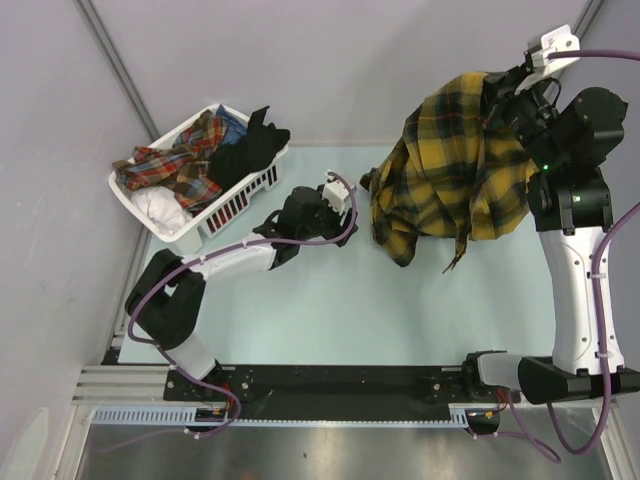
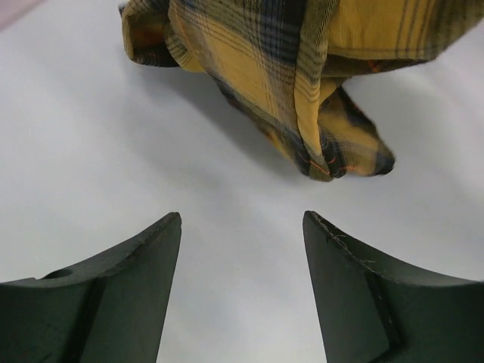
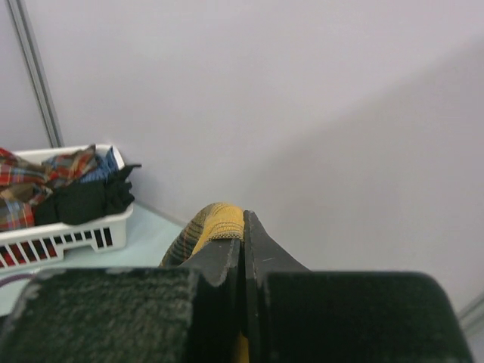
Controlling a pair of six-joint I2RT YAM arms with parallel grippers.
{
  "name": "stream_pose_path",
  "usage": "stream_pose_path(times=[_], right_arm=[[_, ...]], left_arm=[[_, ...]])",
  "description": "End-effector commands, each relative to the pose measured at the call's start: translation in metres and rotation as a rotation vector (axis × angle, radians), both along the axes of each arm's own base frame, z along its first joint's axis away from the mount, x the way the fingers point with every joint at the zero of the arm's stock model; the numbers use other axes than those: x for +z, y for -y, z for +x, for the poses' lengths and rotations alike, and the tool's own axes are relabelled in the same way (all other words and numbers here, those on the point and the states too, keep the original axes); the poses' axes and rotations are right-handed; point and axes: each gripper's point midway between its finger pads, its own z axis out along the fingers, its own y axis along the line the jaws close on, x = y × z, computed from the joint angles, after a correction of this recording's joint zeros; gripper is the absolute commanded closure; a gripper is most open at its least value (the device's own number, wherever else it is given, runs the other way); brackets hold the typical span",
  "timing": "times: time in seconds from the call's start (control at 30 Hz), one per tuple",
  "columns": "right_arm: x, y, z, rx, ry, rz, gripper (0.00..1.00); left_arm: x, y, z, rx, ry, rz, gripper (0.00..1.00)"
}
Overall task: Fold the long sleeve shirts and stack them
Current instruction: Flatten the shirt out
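Note:
A mustard-yellow and black plaid shirt [image 1: 455, 170] hangs bunched from my right gripper [image 1: 497, 88], which is shut on its top edge high at the back right; its lower folds hang above the table. In the right wrist view a fold of the plaid shirt [image 3: 215, 221] pokes out above my right gripper [image 3: 243, 227], whose jaws are pressed together. My left gripper [image 1: 352, 196] stands open just left of the shirt's lower edge, nothing between its fingers. In the left wrist view the plaid shirt [image 2: 302, 83] lies ahead of my left gripper [image 2: 242, 221], apart from the fingertips [image 2: 170, 227].
A white slatted basket [image 1: 150, 215] at the back left holds more clothes: a red plaid shirt [image 1: 180, 160], a black garment [image 1: 250, 150] and a white one [image 1: 160, 208]. The basket [image 3: 68, 231] also shows in the right wrist view. Grey walls enclose the pale green table [image 1: 330, 320].

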Motion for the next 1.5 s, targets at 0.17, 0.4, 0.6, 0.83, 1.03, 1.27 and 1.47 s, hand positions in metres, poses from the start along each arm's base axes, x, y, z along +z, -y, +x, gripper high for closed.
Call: stream_pose_path(times=[0.17, 0.4, 0.6, 0.83, 1.03, 1.27, 1.47], right_arm=[[0.096, -0.01, -0.036, -0.027, 0.287, 0.087, 1.0], [0.119, -0.018, -0.047, -0.024, 0.344, 0.112, 1.0], [0.12, -0.017, -0.053, -0.026, 0.346, 0.099, 1.0], [0.104, -0.017, -0.055, -0.025, 0.317, 0.079, 1.0], [0.089, -0.022, -0.054, -0.001, 0.281, 0.085, 1.0], [0.086, -0.023, -0.054, 0.011, 0.263, 0.097, 1.0], [0.086, -0.023, -0.056, 0.012, 0.26, 0.1, 1.0]], left_arm=[[0.065, 0.028, -0.008, -0.008, 0.083, -0.146, 0.29], [0.079, 0.037, 0.015, 0.041, 0.145, -0.153, 0.3], [0.083, 0.017, 0.046, 0.127, 0.203, -0.119, 0.47], [0.095, -0.004, 0.051, 0.051, 0.227, -0.113, 0.59], [0.1, -0.002, 0.046, -0.001, 0.266, -0.102, 0.54], [0.109, 0.011, 0.066, 0.017, 0.282, -0.126, 0.44], [0.122, 0.02, 0.066, -0.014, 0.317, -0.148, 0.45]])
